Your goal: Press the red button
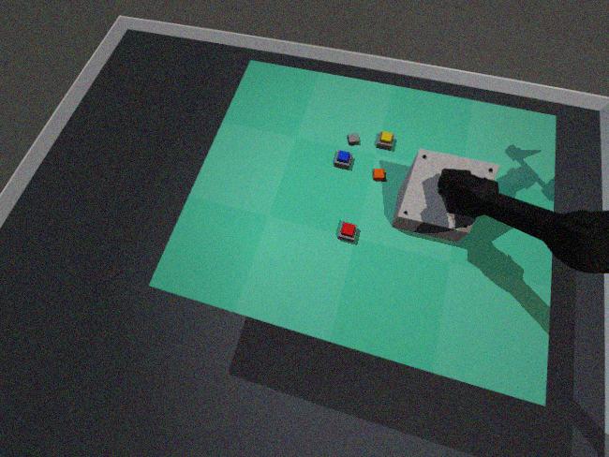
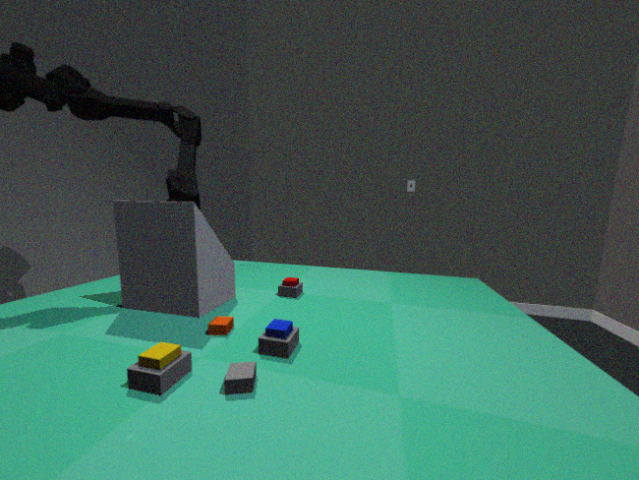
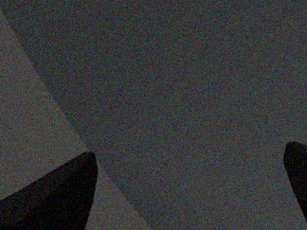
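Fingers spread wide (gripping nothing), arm (image 2: 124,109) raised above its grey pedestal (image 2: 154,256), red button (image 1: 348,228) well apart.

The arm (image 1: 541,221) is cut off by the right edge of the top view and by the left edge of the exterior view. In the wrist view, only two dark fingers of the end effector (image 3: 189,168) are seen, both clipped by the frame. The arm's base is outside the frame.
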Robot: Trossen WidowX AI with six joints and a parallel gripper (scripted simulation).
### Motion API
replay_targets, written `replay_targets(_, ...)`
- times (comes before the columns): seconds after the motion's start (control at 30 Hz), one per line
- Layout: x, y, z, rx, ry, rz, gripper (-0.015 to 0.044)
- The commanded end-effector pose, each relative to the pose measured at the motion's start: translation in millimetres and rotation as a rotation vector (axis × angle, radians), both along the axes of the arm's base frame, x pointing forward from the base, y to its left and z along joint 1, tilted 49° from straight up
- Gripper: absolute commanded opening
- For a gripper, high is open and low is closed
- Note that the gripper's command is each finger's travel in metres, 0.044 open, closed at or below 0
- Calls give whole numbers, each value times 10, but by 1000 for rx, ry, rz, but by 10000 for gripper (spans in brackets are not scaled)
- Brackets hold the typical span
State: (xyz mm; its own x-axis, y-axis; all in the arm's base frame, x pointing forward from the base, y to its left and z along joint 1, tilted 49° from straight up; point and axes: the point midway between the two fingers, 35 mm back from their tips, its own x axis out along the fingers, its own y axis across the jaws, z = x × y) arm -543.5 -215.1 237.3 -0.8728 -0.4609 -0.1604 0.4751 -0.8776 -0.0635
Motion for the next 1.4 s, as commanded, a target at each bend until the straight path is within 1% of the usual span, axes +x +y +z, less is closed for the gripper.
replay_targets(0.0,12,-23,-2,1,-1,5,400)
replay_targets(0.07,116,-201,-22,5,-13,45,400)
replay_targets(0.17,474,-724,-81,22,-46,170,400)
replay_targets(0.3,832,-1139,-134,38,-75,279,400)
replay_targets(0.5,1585,-1792,-271,77,-141,482,400)
replay_targets(0.73,2540,-2321,-478,135,-236,710,400)
replay_targets(0.9,3284,-2560,-620,188,-304,874,400)
replay_targets(1.07,4060,-2671,-756,250,-371,1038,400)
replay_targets(1.23,4842,-2648,-885,324,-436,1201,400)
replay_targets(1.37,5457,-2531,-981,392,-488,1331,400)
